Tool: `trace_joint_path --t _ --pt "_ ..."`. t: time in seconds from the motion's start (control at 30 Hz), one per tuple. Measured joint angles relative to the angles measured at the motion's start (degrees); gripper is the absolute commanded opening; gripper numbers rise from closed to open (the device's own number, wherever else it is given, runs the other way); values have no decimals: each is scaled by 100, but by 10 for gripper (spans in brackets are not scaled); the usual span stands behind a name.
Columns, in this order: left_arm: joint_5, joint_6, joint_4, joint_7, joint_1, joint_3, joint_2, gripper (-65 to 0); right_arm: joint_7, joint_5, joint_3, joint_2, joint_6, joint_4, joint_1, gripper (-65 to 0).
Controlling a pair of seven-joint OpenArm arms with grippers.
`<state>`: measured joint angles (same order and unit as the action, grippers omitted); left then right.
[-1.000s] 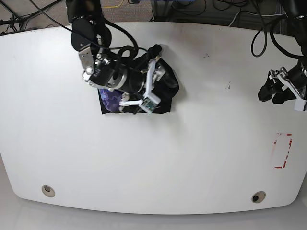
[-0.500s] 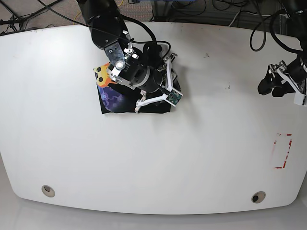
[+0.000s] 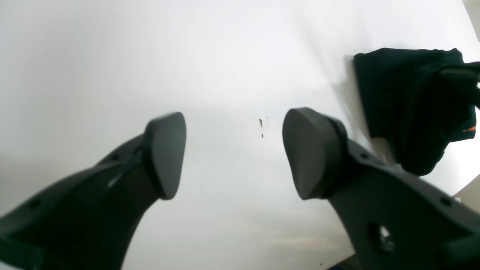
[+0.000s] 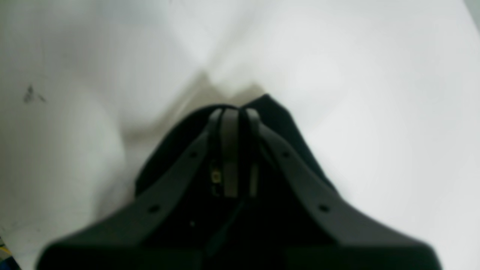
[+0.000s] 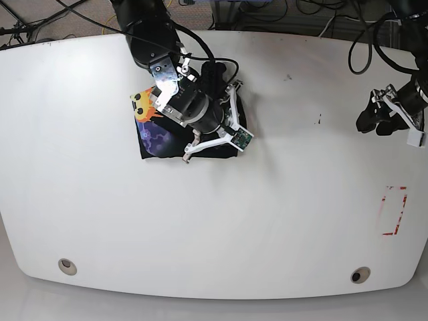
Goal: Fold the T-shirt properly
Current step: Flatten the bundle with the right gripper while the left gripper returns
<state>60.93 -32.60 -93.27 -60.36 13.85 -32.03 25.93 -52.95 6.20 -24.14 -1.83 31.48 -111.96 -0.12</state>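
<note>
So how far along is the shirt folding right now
Done: the T-shirt already lies as a compact, roughly rectangular bundle on the table, print showing. In hand: the right gripper is shut on a fold of the black cloth, while the left gripper hangs open over bare table, holding nothing. Left: probably only releasing and tidying, though the arm hides part of the bundle.

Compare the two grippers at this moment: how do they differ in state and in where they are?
The right gripper is shut, its jaws together over the T-shirt; the left gripper is open and holds nothing. The right gripper works at the folded shirt; the left gripper hangs apart over the bare white table, near its right edge. Both have dark jaws.
</note>
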Motion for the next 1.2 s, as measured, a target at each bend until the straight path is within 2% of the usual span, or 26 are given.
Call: trace_joint_path --t 0.2,0.5,1.03,1.2 --pt "-22 -2 0 -9 -7 317 0 -242 24 -42 52 24 4 -146 9 -650" --pt "-22 0 -2 -4 -20 645 -4 -242 15 -42 614 254 0 -212 271 -650" --pt "-22 -2 -2 -2 -20 1259 -13 -242 2 -44 669 330 2 -59 750 -650" --pt "-24 0 -2 -2 -17 1419 -4 -242 2 -105 970 415 52 -35 804 -650"
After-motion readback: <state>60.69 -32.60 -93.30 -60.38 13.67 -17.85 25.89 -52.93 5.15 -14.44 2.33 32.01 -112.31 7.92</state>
